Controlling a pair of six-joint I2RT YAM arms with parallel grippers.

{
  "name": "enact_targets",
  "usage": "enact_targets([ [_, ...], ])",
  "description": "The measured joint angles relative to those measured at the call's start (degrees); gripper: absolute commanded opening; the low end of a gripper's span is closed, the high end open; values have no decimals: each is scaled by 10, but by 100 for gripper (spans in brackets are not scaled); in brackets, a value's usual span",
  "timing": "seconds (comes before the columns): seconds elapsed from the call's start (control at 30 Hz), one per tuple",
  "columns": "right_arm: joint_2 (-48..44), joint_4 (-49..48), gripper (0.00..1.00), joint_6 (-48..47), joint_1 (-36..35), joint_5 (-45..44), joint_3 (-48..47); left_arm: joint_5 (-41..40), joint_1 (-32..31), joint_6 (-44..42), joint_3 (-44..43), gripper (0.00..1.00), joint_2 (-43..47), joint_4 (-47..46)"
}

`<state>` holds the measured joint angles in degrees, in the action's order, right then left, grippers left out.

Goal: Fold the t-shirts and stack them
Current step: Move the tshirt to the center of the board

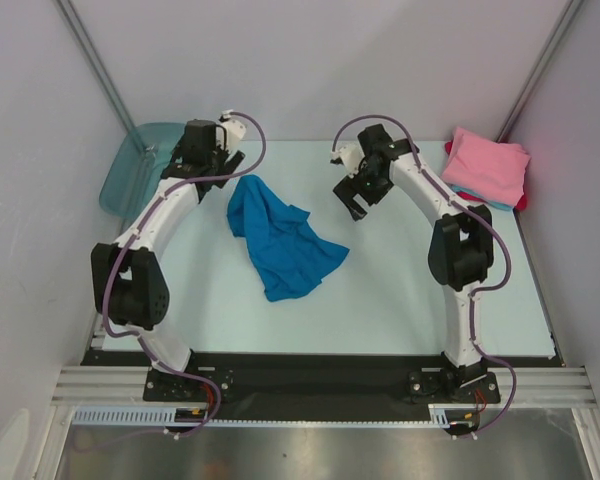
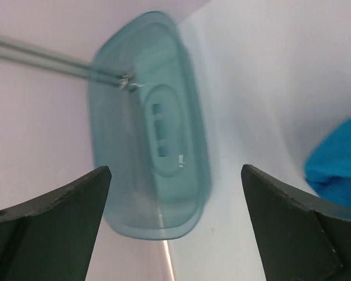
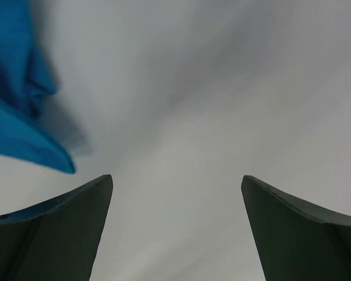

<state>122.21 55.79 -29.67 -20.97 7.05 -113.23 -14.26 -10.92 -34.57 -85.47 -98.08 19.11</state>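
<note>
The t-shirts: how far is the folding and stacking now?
Done: a folded pink t-shirt tops a stack at the far right corner, light blue and red edges beneath. In hand: nothing; the left gripper and right gripper are open and empty. Left: the blue t-shirt lies crumpled between the arms, to be folded and stacked.

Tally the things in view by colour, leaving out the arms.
Bright blue shirt: 1, crumpled mid-table
Pink shirt: 1, on top of the far-right stack
Light blue shirt: 1, only an edge shows under the pink
Red shirt: 1, only edges show in that stack
Teal tub: 1, far left
Total: 5
</note>
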Motion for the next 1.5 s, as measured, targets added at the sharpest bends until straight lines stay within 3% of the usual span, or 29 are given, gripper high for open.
enact_targets([
  [0.1, 1, 41, 100, -11, -7, 65, 0, -83, 1, 0, 0, 100, -6, -40],
  [0.27, 4, 83, 99, -32, -8, 136, 0, -134, 5, 6, 0, 100, -12, -53],
  [0.47, 33, 117, 92, -66, -9, 180, -3, -148, 5, 11, 0, 100, -15, -52],
  [0.53, 52, 126, 82, -75, -11, 189, -9, -151, 5, 11, -2, 100, -18, -52],
  [0.7, 92, 138, 72, -79, -16, 209, -29, -152, 5, 15, -16, 100, -27, -48],
  [1.3, 115, 170, 68, -96, -25, 249, -31, -153, 5, 24, -24, 100, -37, -46],
  [1.43, 132, 174, 63, -96, -25, 250, -28, -153, 5, 31, -29, 100, -41, -44],
  [1.5, 134, 174, 52, -96, -25, 250, -28, -153, 4, 32, -33, 100, -41, -43],
])
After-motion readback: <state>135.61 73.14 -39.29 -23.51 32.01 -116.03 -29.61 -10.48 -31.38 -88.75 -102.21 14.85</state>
